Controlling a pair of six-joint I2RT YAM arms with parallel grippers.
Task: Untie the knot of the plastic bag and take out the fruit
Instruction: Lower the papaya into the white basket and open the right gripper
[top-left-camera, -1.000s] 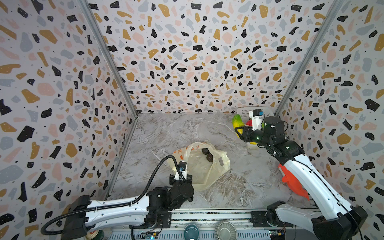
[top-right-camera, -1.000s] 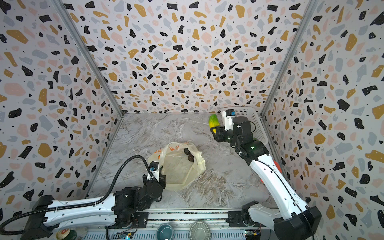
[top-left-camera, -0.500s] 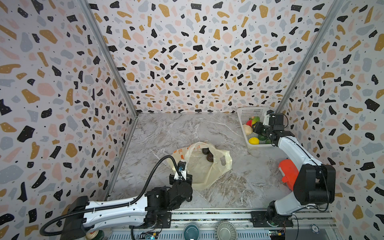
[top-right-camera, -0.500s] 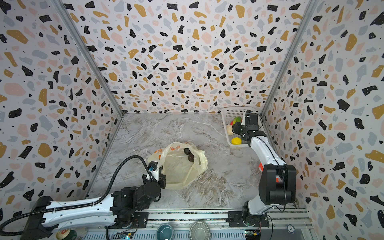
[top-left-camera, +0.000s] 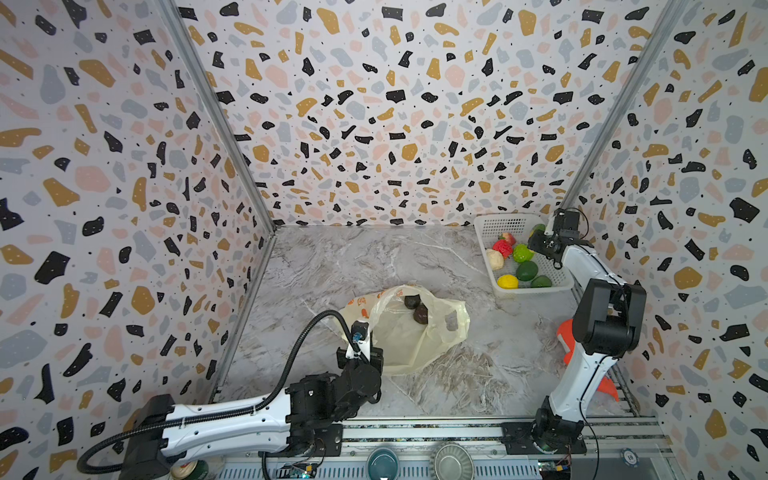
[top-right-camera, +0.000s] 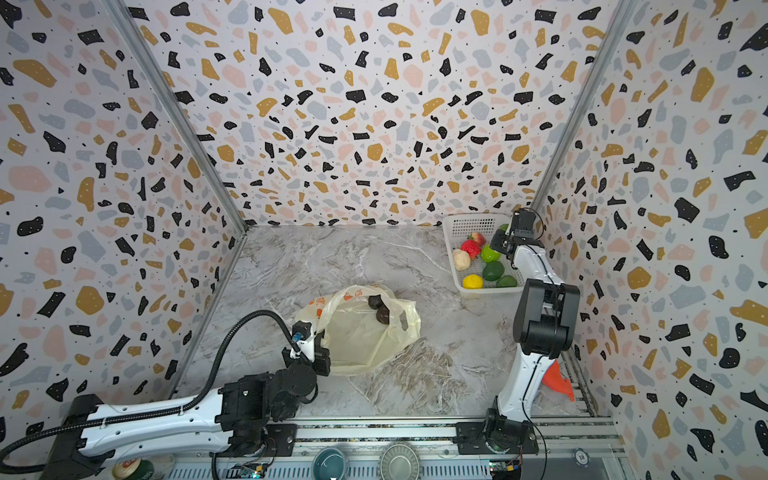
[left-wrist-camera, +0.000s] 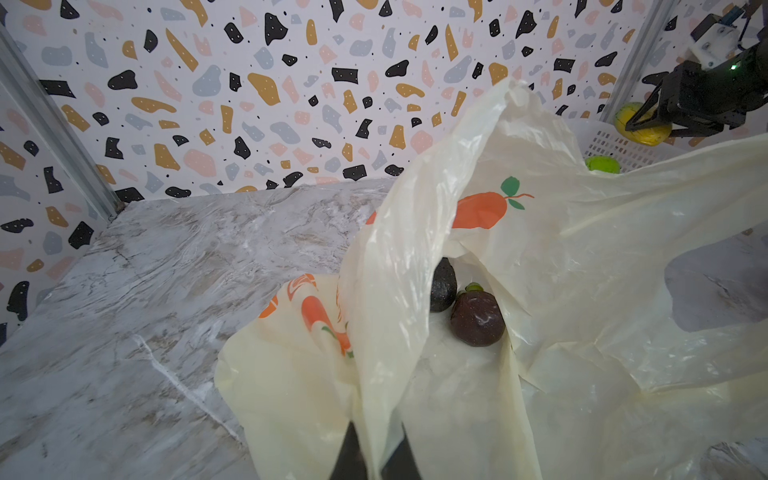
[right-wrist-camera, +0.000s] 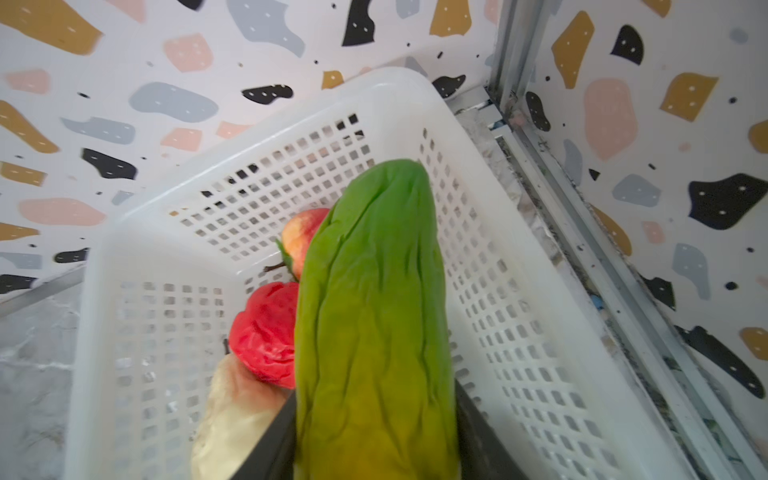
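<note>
Pale-yellow translucent plastic bag (top-left-camera: 415, 336) with orange logos lies on the grey marbled tabletop (top-left-camera: 353, 257), one fold pinched in the fully closed left gripper (left-wrist-camera: 376, 455), two dark round fruits (left-wrist-camera: 478, 318) just beyond its tips, while the right gripper (right-wrist-camera: 376, 444) clamps a long green-yellow fruit (right-wrist-camera: 374, 311) over the white perforated basket (right-wrist-camera: 257, 137).

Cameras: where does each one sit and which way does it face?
Top views: high in front, looking down toward the back wall; left arm, right arm, plastic bag, white basket.
Left wrist: on the left arm, low, facing the back wall across the plastic bag; the left hand shows, shut on it.
Right wrist: on the right arm, looking down into the white basket; the right hand shows, holding the green fruit.
Shared: the left wrist view also catches the right hand and green fruit.
</note>
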